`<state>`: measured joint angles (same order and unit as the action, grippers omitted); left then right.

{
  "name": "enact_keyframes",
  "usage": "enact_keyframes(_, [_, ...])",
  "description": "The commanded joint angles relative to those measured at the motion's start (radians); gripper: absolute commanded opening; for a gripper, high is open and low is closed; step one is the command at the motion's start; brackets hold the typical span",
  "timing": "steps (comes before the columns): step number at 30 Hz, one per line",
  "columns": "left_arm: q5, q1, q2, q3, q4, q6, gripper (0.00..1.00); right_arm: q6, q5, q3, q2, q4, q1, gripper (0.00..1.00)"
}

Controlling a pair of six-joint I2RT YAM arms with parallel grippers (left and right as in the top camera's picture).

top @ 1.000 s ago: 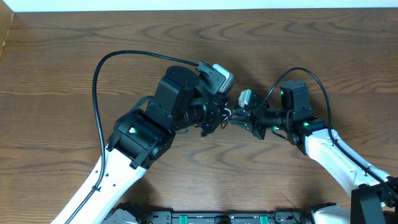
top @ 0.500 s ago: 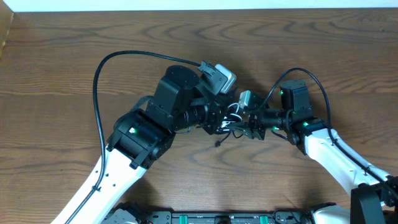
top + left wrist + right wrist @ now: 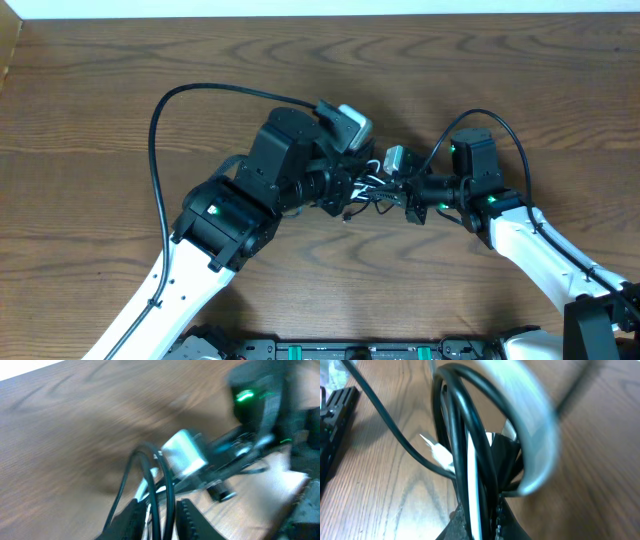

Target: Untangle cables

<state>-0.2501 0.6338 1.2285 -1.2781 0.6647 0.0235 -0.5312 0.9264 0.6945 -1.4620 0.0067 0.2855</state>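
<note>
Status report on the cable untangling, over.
Right gripper shut on tangled black-and-white cable bundle. Left gripper around same bundle, grip unclear. Grippers crowded together.

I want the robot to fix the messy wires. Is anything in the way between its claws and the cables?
No, nothing visible blocks them. The cables hang right between the two arms. The right gripper is shut on the cables, and black cords run through the left gripper.
</note>
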Motion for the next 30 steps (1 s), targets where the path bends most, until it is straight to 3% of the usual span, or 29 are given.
enact_keyframes(1, [0.213, -0.005, -0.007, -0.023, 0.056, 0.008, 0.31, 0.03, 0.097, 0.011, 0.002, 0.042, -0.001, 0.01])
enact_keyframes(4, [0.256, -0.005, -0.005, -0.012, 0.092, 0.008, 0.31, 0.041, 0.193, 0.011, 0.016, 0.093, -0.013, 0.01])
enact_keyframes(15, [0.198, -0.005, 0.043, -0.001, 0.091, 0.087, 0.35, 0.364, 0.315, 0.011, 0.062, 0.35, -0.052, 0.01])
enact_keyframes(19, [0.1, -0.005, 0.043, -0.001, 0.063, 0.086, 0.47, 0.436, 0.315, 0.011, 0.063, 0.414, -0.052, 0.01])
enact_keyframes(30, [0.059, -0.005, 0.043, -0.001, 0.049, 0.086, 0.49, 0.494, 0.333, 0.011, 0.063, 0.45, -0.052, 0.01])
